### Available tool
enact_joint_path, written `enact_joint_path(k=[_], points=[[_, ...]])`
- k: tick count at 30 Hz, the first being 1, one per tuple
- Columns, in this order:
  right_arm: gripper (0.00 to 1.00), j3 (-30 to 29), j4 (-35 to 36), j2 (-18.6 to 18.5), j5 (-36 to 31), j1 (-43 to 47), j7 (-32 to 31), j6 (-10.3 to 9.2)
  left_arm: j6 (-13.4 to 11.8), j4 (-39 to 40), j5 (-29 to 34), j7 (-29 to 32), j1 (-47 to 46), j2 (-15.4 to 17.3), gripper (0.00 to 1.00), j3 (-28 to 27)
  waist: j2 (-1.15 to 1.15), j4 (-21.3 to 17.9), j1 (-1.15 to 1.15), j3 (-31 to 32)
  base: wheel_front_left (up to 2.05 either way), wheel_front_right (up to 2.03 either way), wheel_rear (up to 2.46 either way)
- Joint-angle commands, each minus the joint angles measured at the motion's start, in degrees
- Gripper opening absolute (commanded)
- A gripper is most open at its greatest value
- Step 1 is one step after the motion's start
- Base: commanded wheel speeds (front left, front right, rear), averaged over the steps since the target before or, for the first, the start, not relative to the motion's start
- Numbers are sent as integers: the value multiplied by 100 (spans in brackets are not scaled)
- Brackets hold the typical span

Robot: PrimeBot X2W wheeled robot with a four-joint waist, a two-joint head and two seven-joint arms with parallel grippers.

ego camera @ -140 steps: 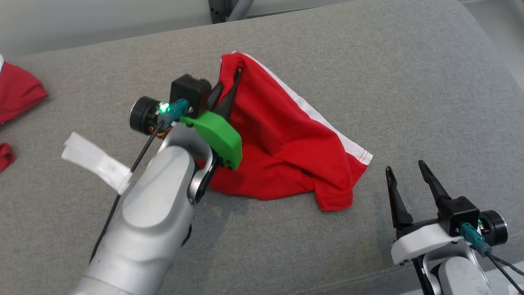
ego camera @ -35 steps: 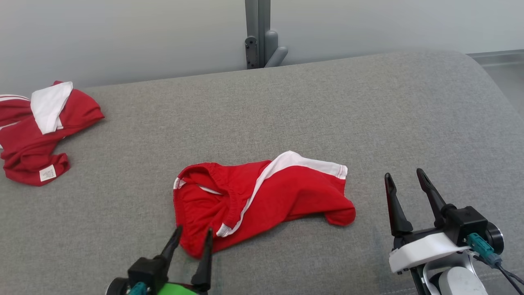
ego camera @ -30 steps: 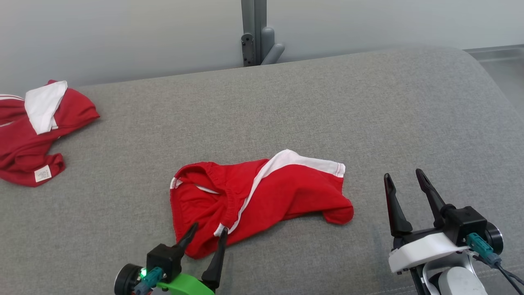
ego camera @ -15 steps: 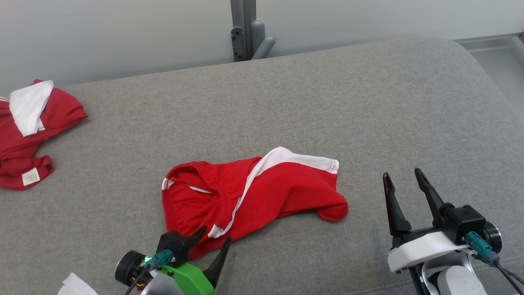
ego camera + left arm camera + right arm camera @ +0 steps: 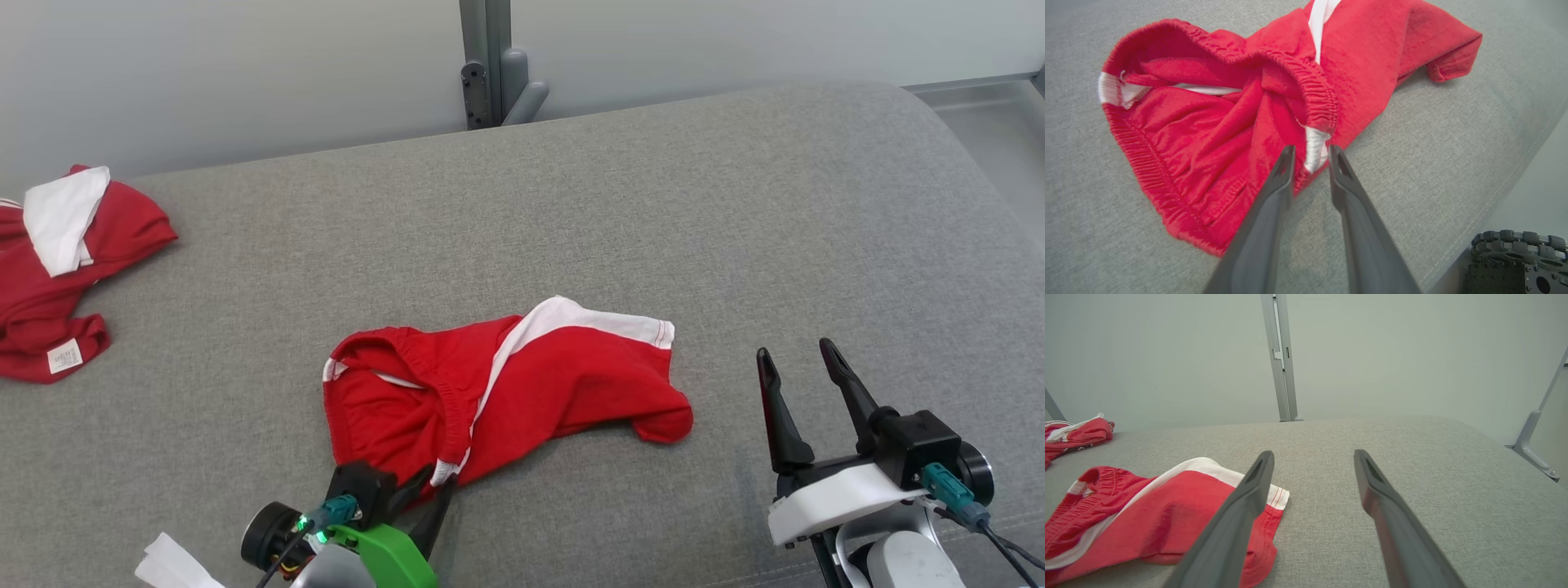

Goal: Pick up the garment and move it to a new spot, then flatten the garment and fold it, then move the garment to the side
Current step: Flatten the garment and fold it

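Where the red garment [image 5: 522,384] lies crumpled at the front middle of the grey padded worktop [image 5: 653,204], its waistband faces the left gripper [image 5: 1310,153], whose fingers stand narrowed either side of the white-striped edge; whether they pinch it cannot be told. Just beside its right end hovers the right gripper [image 5: 792,353], fingers open. Another red heap [image 5: 49,269] lies far left.

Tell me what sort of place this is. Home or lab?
Probably a lab or test cell, not a home: a grey padded bench, a bare wall with a metal post behind it, and shorts plus another garment lying on it.
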State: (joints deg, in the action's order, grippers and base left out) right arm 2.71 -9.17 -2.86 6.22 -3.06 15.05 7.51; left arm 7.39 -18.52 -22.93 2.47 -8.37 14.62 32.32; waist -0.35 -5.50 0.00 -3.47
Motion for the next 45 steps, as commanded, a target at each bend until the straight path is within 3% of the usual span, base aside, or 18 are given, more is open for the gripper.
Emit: enact_joint_path(k=[1,4,6,16,23,39,45], points=[[100,10,-11,-5,-2,-24,17,-4,11,-72,-58,-20,-107,-32,40,15,35,-8,0,7,0,0,0],[100,13,-7,-5,-7,-30,17,-4,-4,-196,-81,-108,-176,-80,23,10,35,-24,0,8,0,0,0],[100,0,4,-6,-12,-15,17,-4,-13,-239,-110,-199,-200,-115,0,-14,35,-31,0,6,0,0,0],[100,-134,-214,-6,137,-101,17,-4,-417,1,-487,-1080,149,-86,0,-690,35,102,0,-4,0,0,0],[100,-70,-1075,-8,585,-670,-153,-3,-645,19,-755,-1367,333,-97,0,-1057,35,230,0,-54,0,0,0],[100,1525,-2319,-790,2564,-2518,-2106,-3,-543,-470,-705,-1585,-124,-326,0,-976,35,625,0,-625,0,0,0],[100,1956,-2713,-961,2978,-2817,-2084,-3,-455,-662,-690,-1644,-302,-380,0,-915,35,776,0,-781,0,0,0]])
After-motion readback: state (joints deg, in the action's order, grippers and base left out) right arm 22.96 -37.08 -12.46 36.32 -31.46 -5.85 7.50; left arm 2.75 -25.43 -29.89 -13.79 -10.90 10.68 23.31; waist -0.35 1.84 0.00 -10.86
